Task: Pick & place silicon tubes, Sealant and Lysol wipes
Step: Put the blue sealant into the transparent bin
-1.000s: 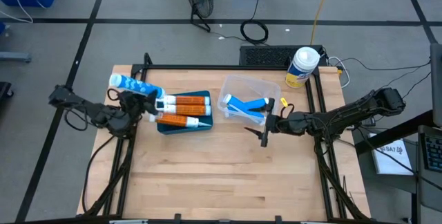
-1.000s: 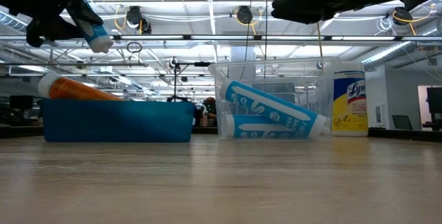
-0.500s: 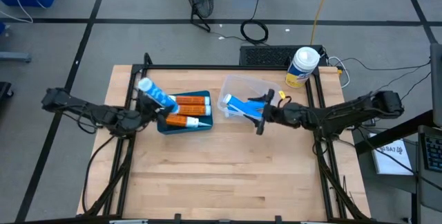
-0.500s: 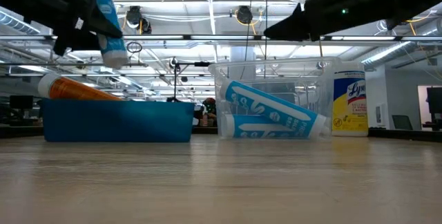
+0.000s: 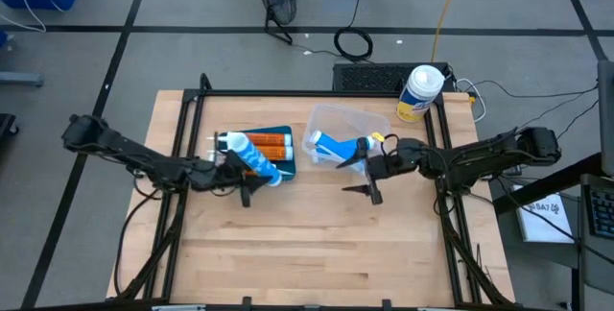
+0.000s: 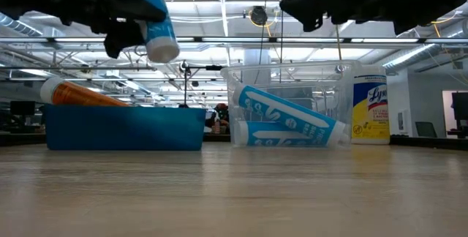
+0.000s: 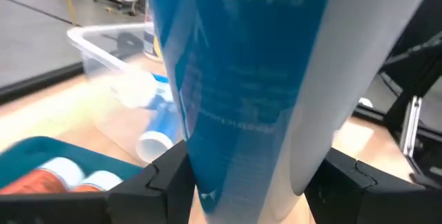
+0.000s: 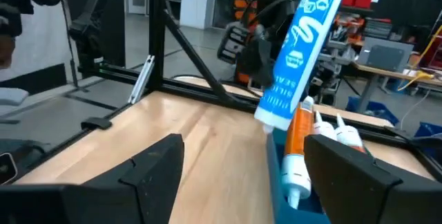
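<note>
**High view.** The left gripper (image 5: 242, 170) pinches a slim blue silicone tube with a white cap (image 5: 255, 158) and holds it over the right end of the dark blue rectangular tray (image 5: 284, 179). A second ago that tube hung off the tray's far-left corner, so it has travelled rightward across the tray. Three orange nozzle tubes (image 5: 270, 142) lie in the tray beneath it. The right gripper (image 5: 370, 179) sits at the near-right edge of the clear plastic bin (image 5: 341, 117), which holds more blue tubes (image 5: 338, 145); half a second ago it reached in over the bin and has since drawn back toward the near side, apparently with nothing in it. The yellow Lysol wipes canister with a white domed top (image 5: 419, 93) stands upright at the far-right corner of the wooden desk (image 5: 317, 253), untouched.

**Low view.** The carried tube (image 6: 153, 17) hangs steeply tilted, cap down, well above the tray wall (image 6: 124, 129). The canister (image 6: 369, 110) stands just right of the bin (image 6: 285, 113).

**Left wrist view.** Both dark fingers (image 7: 162, 179) press against the blue tube (image 7: 242, 79), which fills the picture.

**Right wrist view.** This gripper's fingers (image 8: 155, 169) stand partly spread with nothing between them.

The tube's heading suggests it is bound for the bin with its like; the wipes are not yet handled.
</note>
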{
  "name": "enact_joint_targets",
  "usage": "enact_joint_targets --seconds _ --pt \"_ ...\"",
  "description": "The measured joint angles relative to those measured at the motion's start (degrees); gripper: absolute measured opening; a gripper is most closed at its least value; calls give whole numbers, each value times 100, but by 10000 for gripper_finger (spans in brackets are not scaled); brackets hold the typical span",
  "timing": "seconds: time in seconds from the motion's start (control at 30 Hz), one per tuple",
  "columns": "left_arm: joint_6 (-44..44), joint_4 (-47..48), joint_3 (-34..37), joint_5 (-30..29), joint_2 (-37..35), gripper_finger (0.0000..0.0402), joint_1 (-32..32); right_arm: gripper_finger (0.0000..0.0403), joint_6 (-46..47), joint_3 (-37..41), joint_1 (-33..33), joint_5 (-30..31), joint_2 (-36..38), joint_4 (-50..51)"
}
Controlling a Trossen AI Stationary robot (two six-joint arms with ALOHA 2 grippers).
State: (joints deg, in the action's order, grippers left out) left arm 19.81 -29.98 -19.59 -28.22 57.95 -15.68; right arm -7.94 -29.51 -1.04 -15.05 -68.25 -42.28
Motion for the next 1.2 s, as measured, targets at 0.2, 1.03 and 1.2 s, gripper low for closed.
enact_joint_targets --seconds 0.2,1.03,1.2 --pt "-5 -102 -478 329 1056 217 24 294 -26 2 39 -2 -504 -525" --pt "-728 2648 -3835 595 3457 217 60 343 129 -918 191 -24 -2492 -2466" --pt "-669 2749 -3848 572 3467 217 98 336 126 -1065 229 -20 -2522 -2391"
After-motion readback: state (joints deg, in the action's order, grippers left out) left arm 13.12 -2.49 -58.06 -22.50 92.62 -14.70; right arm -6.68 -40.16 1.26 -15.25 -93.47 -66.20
